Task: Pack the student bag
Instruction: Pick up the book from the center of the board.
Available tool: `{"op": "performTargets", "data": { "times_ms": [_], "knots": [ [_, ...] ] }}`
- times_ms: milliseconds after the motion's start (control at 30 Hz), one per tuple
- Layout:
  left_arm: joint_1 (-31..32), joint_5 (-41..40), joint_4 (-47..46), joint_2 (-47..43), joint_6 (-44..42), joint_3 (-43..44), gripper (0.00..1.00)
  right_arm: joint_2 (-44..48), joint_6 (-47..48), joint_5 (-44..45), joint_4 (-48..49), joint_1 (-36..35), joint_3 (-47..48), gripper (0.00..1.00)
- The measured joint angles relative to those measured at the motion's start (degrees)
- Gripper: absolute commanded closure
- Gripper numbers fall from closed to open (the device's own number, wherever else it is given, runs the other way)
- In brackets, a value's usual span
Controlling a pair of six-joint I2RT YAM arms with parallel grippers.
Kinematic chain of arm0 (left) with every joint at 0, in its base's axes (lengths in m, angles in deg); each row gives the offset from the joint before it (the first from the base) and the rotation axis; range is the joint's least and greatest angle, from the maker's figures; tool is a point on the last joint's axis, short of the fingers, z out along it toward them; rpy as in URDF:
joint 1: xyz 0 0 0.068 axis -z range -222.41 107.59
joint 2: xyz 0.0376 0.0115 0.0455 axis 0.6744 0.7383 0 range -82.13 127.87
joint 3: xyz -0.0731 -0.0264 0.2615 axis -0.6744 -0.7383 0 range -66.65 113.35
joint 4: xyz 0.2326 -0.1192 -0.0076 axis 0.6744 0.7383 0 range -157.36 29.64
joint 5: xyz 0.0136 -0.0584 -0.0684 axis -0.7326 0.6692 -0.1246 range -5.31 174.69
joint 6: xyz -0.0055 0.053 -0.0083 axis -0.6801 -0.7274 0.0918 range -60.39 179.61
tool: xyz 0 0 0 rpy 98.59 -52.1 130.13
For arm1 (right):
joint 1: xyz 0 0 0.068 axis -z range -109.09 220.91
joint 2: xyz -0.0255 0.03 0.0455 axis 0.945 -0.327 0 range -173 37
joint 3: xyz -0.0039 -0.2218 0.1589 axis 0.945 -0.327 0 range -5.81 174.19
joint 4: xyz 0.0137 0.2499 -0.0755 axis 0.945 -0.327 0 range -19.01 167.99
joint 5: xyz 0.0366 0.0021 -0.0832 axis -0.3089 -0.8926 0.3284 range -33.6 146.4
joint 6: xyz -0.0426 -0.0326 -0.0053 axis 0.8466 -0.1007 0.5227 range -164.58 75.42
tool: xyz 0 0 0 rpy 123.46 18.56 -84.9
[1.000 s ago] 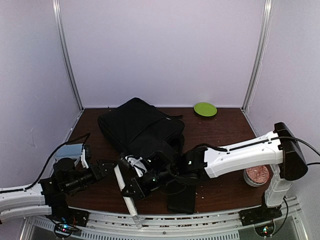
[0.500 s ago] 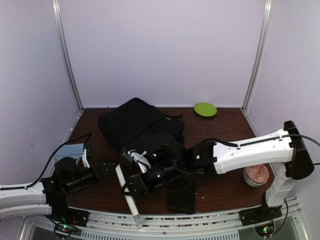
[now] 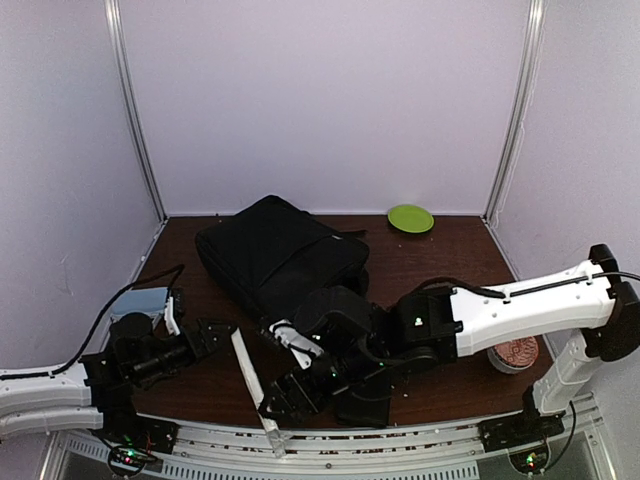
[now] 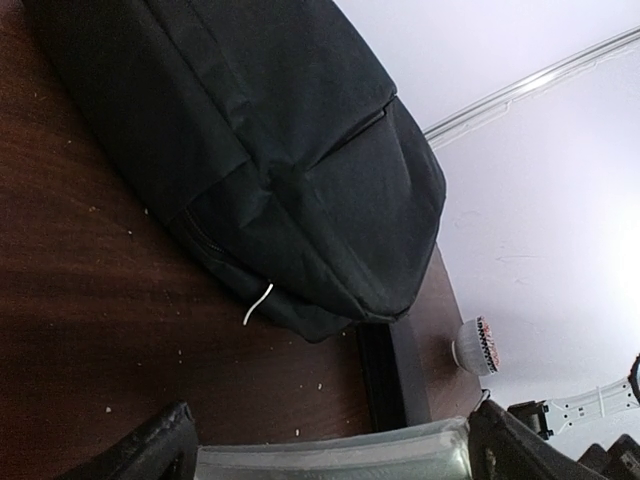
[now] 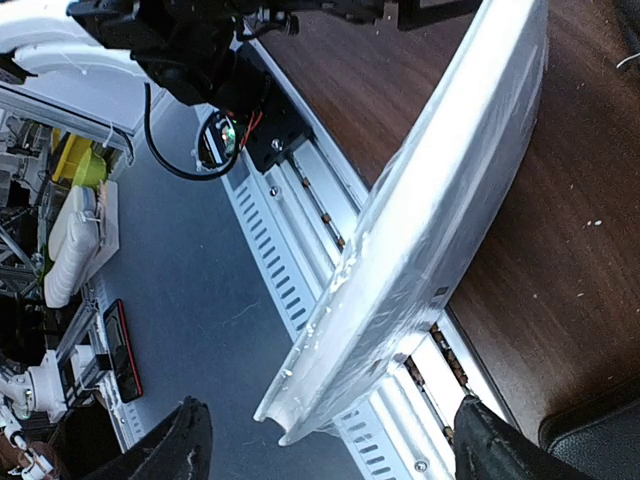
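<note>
Judging from the large black fabric student bag (image 3: 275, 250) lying seemingly shut at the rear of the brown table (image 3: 450, 262), packing is barely begun: the right claw (image 3: 295, 393) stands open near a flat white slab (image 3: 247, 375), the left claw (image 3: 218, 335) spread astride it, grip indeterminate.

- This is a robotics lab test cell, not a home or an office.
- Plain pale panels (image 3: 320, 100) close it in on three sides, joined by bare aluminium corner posts (image 3: 135, 110).
- A left arm (image 3: 40, 395) and a right arm (image 3: 520, 310), white and black, are mounted on a slotted metal rail (image 3: 330, 445) along the near edge of the brown desk (image 3: 440, 260).
- The arms end in the left pincer (image 3: 222, 332) and the right pincer (image 3: 285, 395).
- Small boards with lit lamps (image 3: 127, 458) sit by the arm bases, and a loose black cable (image 3: 140, 284) trails over the desk.
- The right wrist view shows a grey floor (image 5: 200, 290) below the desk, with yellow and white gear (image 5: 75, 200) stored along it.
</note>
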Motion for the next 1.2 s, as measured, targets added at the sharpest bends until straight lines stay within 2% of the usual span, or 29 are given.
{"op": "performTargets", "data": {
  "times_ms": [267, 467, 533, 600, 733, 900, 1067, 1200],
  "knots": [
    [0.00, 0.26, -0.11, 4.09, -1.70, 2.32, 0.04, -4.46, 0.02, 2.64, -3.96, -3.17, 4.02, 0.16],
    [0.02, 0.57, -1.16, 6.58, -2.36, 3.26, 0.04, -7.32, 0.20, 4.52, -5.31, -3.43, 6.36, 0.24],
    [0.00, 0.59, -1.57, 6.88, -2.47, 3.26, 0.04, -9.46, 0.20, 4.57, -5.75, -3.41, 7.06, 0.29],
    [0.00, 0.63, -1.88, 6.99, -2.49, 3.26, 0.04, -11.93, 0.26, 4.57, -6.23, -3.39, 7.48, 0.38],
    [0.00, 0.55, -2.14, 7.06, -2.51, 3.26, 0.04, -13.62, 0.11, 4.37, -6.71, -3.48, 8.17, 0.71],
    [0.00, 0.61, -0.15, 6.71, -3.28, 3.26, 0.04, -13.51, -1.18, 7.23, -7.87, -2.80, 7.91, 0.99],
    [0.00, 0.35, 4.66, 3.67, -5.18, 4.59, 0.04, -9.11, -0.83, 11.85, -7.19, -2.99, 2.86, 1.00],
    [0.00, -0.79, 11.13, -0.13, -8.55, 9.68, 0.03, -2.62, -0.68, 15.02, -9.33, -2.03, -1.90, 1.00]
  ]
}}
